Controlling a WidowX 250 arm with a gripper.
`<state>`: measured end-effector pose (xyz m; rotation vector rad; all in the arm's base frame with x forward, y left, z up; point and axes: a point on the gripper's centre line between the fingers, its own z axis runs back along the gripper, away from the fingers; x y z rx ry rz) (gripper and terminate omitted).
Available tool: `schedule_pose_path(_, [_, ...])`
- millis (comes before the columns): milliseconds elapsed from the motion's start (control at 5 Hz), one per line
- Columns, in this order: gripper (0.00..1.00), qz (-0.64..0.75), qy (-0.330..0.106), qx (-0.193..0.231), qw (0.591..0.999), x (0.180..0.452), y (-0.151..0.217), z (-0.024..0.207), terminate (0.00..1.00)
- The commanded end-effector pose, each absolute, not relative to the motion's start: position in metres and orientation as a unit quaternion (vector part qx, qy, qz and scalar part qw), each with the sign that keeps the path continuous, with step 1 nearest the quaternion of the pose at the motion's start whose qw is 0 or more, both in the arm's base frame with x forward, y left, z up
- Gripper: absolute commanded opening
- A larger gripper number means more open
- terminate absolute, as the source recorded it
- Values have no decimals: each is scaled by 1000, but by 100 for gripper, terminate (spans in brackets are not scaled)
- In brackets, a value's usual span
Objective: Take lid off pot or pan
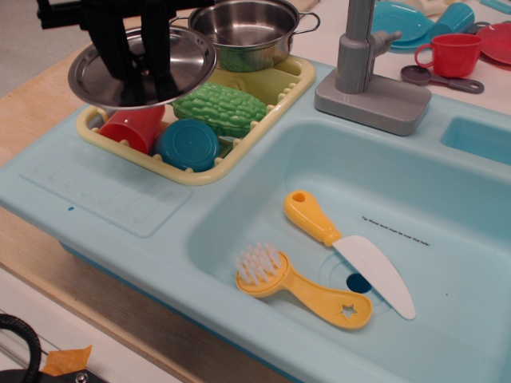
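Lid clear of pot.
My gripper [136,76] is clamping the lid [144,68], hanging at the pot's [243,32] 8 o'clock, apart.

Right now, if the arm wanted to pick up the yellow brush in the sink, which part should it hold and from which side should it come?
Probably the handle, from straight above. The brush lies flat on the sink floor, bristles up, so the long narrow handle suits a pinch across its width. Keep toward its middle: the knife lies close beside the star end.
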<state>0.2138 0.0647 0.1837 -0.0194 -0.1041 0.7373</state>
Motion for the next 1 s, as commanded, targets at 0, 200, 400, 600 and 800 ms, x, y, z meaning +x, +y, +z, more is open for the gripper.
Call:
schedule_pose_path(0, [100,378,-46,-26,924,207,81,176,0])
schedule_pose_path(200, [100,385,-22,-36,922,205,86,166,0])
schedule_pose_path(400, [100,379,-22,-48,924,204,87,163,0])
schedule_pose_path(600, [100,379,-22,-48,924,204,87,163,0])
schedule_pose_path(800, [100,379,-22,-48,924,204,87,163,100])
